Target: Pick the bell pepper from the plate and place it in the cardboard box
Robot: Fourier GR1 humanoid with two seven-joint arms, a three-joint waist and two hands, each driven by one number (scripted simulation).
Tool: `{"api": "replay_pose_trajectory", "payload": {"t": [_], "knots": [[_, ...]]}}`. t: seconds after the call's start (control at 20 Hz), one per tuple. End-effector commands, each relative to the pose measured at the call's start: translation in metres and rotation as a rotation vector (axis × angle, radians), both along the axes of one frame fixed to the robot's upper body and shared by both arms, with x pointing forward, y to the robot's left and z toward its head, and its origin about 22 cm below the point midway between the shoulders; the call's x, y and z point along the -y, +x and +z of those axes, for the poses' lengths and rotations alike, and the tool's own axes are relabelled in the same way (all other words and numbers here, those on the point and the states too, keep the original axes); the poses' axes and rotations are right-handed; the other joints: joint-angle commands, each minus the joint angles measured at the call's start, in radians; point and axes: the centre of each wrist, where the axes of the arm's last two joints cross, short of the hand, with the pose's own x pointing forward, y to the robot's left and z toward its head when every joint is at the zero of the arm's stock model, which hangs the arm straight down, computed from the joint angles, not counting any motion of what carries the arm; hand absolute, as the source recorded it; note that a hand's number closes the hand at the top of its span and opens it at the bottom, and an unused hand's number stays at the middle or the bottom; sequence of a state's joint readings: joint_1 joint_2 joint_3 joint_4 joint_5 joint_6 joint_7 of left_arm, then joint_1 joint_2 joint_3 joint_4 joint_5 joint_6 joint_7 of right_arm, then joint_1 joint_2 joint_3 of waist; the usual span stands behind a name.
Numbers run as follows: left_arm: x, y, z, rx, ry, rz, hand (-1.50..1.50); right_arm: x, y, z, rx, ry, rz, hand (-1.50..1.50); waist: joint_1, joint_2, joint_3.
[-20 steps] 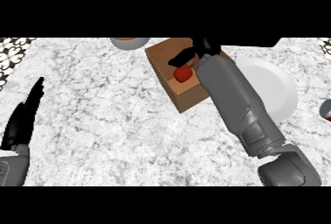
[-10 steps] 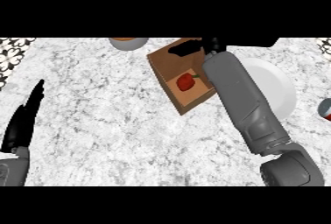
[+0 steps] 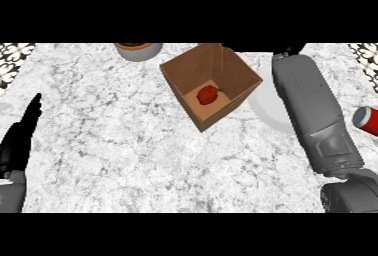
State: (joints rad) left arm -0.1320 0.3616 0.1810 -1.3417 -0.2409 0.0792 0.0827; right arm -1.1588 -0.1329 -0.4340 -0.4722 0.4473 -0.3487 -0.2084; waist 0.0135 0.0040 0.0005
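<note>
Marbled grey-white counter [image 3: 125,150] is filling the frame, with patterned tile showing at the upper corners. Sitting in the upper middle, the cardboard box [image 3: 184,82] is lying open toward the camera, and the bell pepper [image 3: 209,94] is resting red on its inner floor, touching no hand. Just right of the box, the white plate [image 3: 267,111] is showing partly from behind the right forearm [image 3: 314,107], which is crossing it toward the top edge. Only a dark sliver of the right hand [image 3: 289,49] is showing at the upper right, so whether its fingers are open or curled cannot be told; nothing is visibly held. At the left edge the left hand [image 3: 21,135] is resting with fingers straight and pointing up, holding nothing. A grey bowl [image 3: 137,50] is sitting at top centre and a red can [image 3: 367,120] at the right edge. Judgement: the placing step appears complete; the next move calls only for drawing the right arm clear without nudging the box.
</note>
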Motion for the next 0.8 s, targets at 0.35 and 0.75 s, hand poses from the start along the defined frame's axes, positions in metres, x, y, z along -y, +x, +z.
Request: {"api": "replay_pose_trajectory", "payload": {"t": [0.35,0.75], "knots": [[-0.009,-0.024,-0.015,-0.011,-0.007,0.018,0.00,0.148,-0.039,-0.003,-0.028,-0.003,-0.078,-1.50,-0.027,-0.011,-0.001],[-0.018,-0.022,-0.014,-0.006,-0.012,0.030,0.00,0.232,-0.100,-0.011,-0.092,-0.078,-0.014,-1.50,-0.028,-0.010,-0.001]]}}
